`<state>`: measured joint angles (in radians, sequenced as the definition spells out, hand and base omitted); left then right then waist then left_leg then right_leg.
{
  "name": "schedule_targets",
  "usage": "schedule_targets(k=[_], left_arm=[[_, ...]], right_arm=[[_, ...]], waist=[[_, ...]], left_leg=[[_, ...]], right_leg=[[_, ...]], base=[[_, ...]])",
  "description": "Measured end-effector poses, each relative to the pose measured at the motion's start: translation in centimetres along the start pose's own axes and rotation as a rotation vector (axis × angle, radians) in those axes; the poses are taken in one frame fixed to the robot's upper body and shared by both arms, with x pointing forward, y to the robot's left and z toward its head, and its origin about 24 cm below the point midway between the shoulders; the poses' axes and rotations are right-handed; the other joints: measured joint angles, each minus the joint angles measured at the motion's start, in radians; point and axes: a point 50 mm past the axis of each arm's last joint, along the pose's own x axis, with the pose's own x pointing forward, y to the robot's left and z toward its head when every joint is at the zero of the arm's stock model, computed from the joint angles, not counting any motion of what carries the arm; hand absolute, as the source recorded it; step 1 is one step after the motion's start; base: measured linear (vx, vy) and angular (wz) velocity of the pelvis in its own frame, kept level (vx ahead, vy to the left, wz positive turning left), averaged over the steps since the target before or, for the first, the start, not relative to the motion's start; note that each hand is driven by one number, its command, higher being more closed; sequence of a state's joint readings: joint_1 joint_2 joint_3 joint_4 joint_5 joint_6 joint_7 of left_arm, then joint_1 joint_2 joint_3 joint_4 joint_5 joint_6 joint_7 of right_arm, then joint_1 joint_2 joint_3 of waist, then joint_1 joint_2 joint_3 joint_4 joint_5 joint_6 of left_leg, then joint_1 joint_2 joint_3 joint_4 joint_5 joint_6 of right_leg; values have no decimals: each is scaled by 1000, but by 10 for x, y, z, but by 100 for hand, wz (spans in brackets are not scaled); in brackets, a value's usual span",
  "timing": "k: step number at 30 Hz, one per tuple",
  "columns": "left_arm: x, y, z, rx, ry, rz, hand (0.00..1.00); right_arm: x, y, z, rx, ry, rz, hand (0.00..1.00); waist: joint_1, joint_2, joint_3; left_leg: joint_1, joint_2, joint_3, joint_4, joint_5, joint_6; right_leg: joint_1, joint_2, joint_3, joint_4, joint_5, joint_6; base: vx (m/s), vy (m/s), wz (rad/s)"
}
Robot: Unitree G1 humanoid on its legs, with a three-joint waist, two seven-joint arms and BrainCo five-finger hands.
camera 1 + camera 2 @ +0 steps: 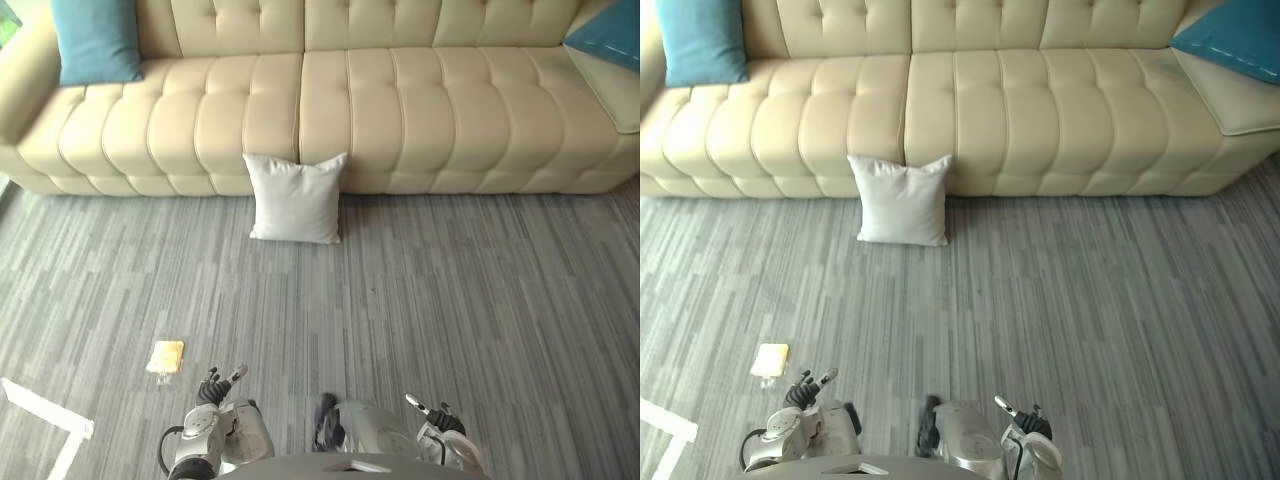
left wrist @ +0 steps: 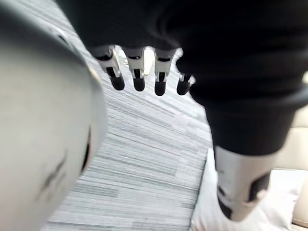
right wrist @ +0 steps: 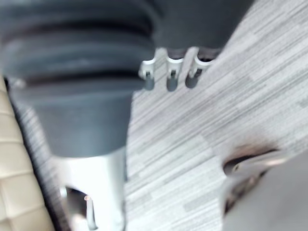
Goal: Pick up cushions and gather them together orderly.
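— Where's your white cushion?
— Your 12 o'clock, on the floor, leaning on the sofa. One blue cushion at 10, another blue cushion at 2.
— Hands?
— Left hand, right hand: low, fingers loose, holding nothing.

White cushion stands on the grey carpet floor, leaning against the cream sofa; small yellow object lies well apart
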<state>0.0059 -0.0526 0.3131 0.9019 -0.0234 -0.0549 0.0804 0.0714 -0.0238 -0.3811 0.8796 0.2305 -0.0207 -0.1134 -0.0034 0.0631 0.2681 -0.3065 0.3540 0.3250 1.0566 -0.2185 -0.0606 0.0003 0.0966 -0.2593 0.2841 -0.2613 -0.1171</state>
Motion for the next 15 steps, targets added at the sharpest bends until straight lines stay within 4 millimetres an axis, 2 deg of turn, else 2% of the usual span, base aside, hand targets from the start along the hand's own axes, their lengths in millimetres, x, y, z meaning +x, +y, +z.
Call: schedule_targets(k=[1, 3, 4, 5, 6, 7, 8, 9, 10, 11, 12, 13, 14, 15], left_arm=[[0, 0, 2, -7, -11, 0, 0], [0, -2, 4, -16, -21, -3, 0], [0, -1, 4, -18, -25, -2, 0], [0, -1, 4, -18, -23, 0, 0], [-2, 2, -1, -17, -12, 7, 0], [-3, 6, -5, -20, -1, 19, 0], [-4, 8, -7, -22, 3, 23, 0], [-2, 16, -3, -6, -3, 38, 0], [-1, 19, -2, 6, -6, 41, 0], [-1, 21, -3, 13, 1, 44, 0], [-1, 24, -7, 19, 22, 52, 0], [-1, 25, -10, 23, 38, 53, 0], [-1, 24, -13, 36, 51, 46, 0], [-1, 24, -13, 44, 53, 43, 0]], right_arm=[[-1, 4, -1, -15, 3, 14, 0], [0, 7, 0, -19, 0, 25, 0], [-1, 9, -1, -15, 2, 26, 0], [-1, 9, -2, -14, 4, 28, 0], [-1, 10, -4, -18, 9, 31, 0], [-2, 12, -6, -29, 15, 38, 0], [-3, 14, -10, -30, 29, 44, 0], [-5, 21, -15, -20, 43, 59, 0], [-7, 27, -18, -7, 54, 70, 0], [-7, 28, -20, 6, 58, 71, 0], [-8, 26, -21, 19, 61, 57, 0], [-7, 25, -21, 14, 60, 55, 0], [-7, 26, -21, 3, 55, 57, 0], [-7, 27, -20, -1, 52, 62, 0]], waist=[[8, -2, 0], [30, -10, 0], [44, -18, -1], [48, -21, -2], [54, -26, -12], [58, -28, -25], [68, -48, -49], [55, -90, -79], [51, -108, -90], [55, -116, -94], [59, -120, -97], [57, -119, -98], [53, -112, -94], [51, -109, -92]], left_leg=[[-34, -21, 12, -101, -20, 11], [-69, -83, 13, -361, -17, 8], [-76, -118, 9, -501, 10, 1], [-78, -135, 6, -566, 33, 2], [-74, -160, 5, -682, 89, 11], [-81, -173, -1, -733, 157, 40], [-76, -191, -18, -723, 281, 87], [-83, -222, -9, -698, 251, 105], [-84, -227, 1, -664, 208, 113], [-77, -227, 5, -637, 179, 120], [-16, -235, 10, -609, 116, 127], [27, -239, 10, -611, 88, 126], [86, -243, 9, -616, 50, 128], [106, -245, 9, -616, 36, 127]], right_leg=[[48, -5, 10, -35, -2, 9], [125, -25, 39, -78, -10, 39], [166, -41, 60, -98, -19, 59], [186, -48, 68, -105, -26, 71], [218, -60, 91, -116, -39, 95], [247, -66, 117, -125, -52, 117], [260, -88, 151, -126, -59, 132], [258, -130, 166, -117, -49, 154], [241, -152, 184, -81, -19, 168], [229, -160, 203, -37, 5, 167], [200, -167, 220, 114, 84, 177], [182, -174, 219, 214, 132, 183], [117, -192, 225, 409, 185, 213], [82, -199, 226, 505, 181, 220]], base=[[507, 66, -24], [530, 100, -39], [429, 114, -45], [533, 168, -54], [546, 217, -59], [704, 312, -83], [623, 297, -58], [664, 285, -38], [659, 269, -12], [772, 310, -24], [734, 323, -20], [667, 285, -14], [505, 206, 0], [425, 126, 4]])
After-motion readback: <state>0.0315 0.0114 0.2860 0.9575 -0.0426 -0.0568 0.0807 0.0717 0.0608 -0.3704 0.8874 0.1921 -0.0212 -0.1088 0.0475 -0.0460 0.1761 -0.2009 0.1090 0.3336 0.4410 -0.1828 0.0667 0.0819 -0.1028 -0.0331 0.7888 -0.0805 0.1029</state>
